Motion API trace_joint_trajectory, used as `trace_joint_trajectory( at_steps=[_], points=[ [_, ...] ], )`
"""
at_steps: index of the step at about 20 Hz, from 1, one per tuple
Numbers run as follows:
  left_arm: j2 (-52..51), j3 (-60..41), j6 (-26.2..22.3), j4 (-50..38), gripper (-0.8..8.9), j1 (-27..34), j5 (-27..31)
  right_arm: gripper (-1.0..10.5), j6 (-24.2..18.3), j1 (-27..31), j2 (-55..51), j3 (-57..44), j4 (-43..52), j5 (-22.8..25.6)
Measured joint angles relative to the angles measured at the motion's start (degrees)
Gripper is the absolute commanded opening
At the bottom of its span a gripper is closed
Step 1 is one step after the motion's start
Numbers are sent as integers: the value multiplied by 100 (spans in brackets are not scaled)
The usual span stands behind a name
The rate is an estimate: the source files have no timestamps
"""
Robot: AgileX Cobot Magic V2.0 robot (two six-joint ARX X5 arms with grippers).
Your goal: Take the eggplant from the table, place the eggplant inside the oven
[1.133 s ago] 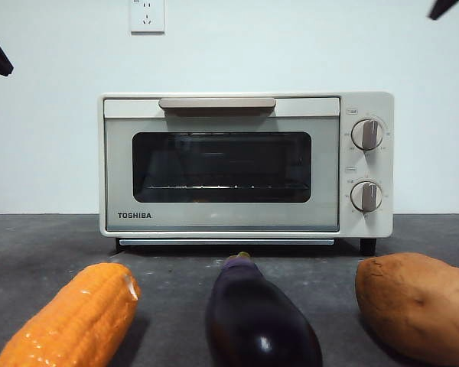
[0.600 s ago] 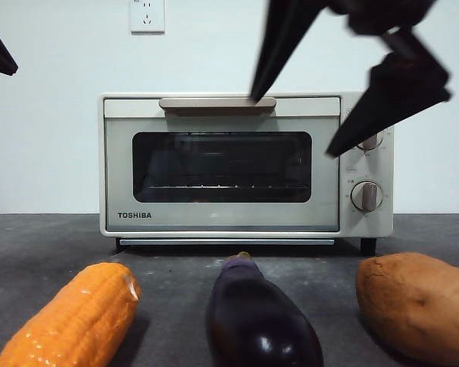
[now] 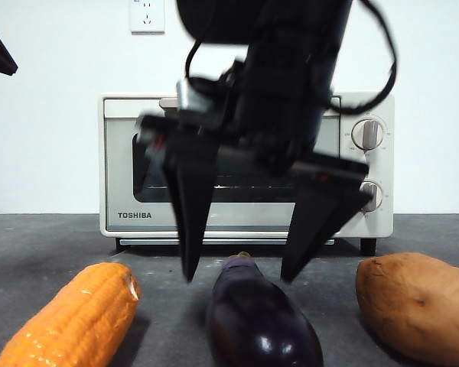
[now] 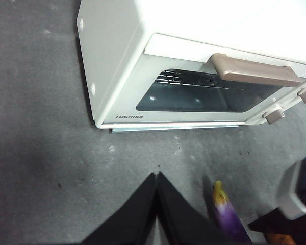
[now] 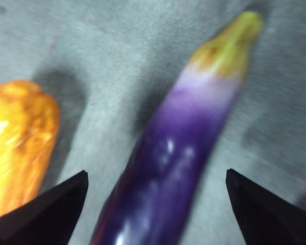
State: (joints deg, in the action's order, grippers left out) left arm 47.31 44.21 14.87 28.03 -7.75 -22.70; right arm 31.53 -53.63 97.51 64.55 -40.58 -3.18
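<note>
Purple eggplant [image 3: 262, 321] is seen lower centre of front view, lying on table [image 3: 46, 245], ungrasped. Right gripper [image 3: 237, 277] is positioned w/ jaws spread wide, straddling its stem end. Oven [image 3: 245, 164] behind, door shut. Left gripper [image 4: 156, 176], jaws pressed together, is parked. Pick and placement judged pending.

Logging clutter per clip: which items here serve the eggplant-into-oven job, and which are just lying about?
Job: eggplant, oven with door shut, table, right gripper open above the eggplant.
Lying about: corn cob, sweet potato, wall socket.
</note>
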Motion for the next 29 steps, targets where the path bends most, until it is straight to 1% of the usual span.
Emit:
trace_joint_trajectory(
  at_steps=[2,4,5,7,8,11,12,14,16,19,21,24,26,29],
  points=[
    [0,-2,-2,0,6,0,0,433,11,-13,229,2,101,0],
    [0,0,-22,2,6,0,0,395,26,-31,369,2,118,0],
    [0,-2,-31,2,6,0,0,354,28,-35,400,2,118,0],
    [0,0,-39,11,6,0,0,232,94,-46,400,2,96,0],
    [0,0,-42,26,6,0,0,190,146,-57,400,24,-4,-4],
    [0,-2,-48,101,6,0,0,181,166,-74,374,350,-870,2],
    [0,0,-55,101,6,-2,0,181,114,-85,295,518,-1108,2],
    [4,2,-72,98,6,-122,0,182,-170,-184,9,942,-1585,9],
    [153,188,-85,138,6,-343,0,182,-638,-275,-361,1285,-2133,9],
    [553,636,-129,133,6,-686,2,181,-1349,-404,-927,1394,-2852,15],
    [916,997,-210,133,6,-951,26,182,-1690,-452,-1335,1394,-3274,20],
    [1606,1637,-345,179,6,-1276,42,181,-2002,-479,-1976,1394,-3582,39],
    [2122,2170,-455,297,6,-1462,66,182,-2105,-479,-2363,1397,-3620,79],
    [2938,3075,-713,763,6,-1753,356,181,-2129,-481,-2944,1397,-3635,435]
  ],
)
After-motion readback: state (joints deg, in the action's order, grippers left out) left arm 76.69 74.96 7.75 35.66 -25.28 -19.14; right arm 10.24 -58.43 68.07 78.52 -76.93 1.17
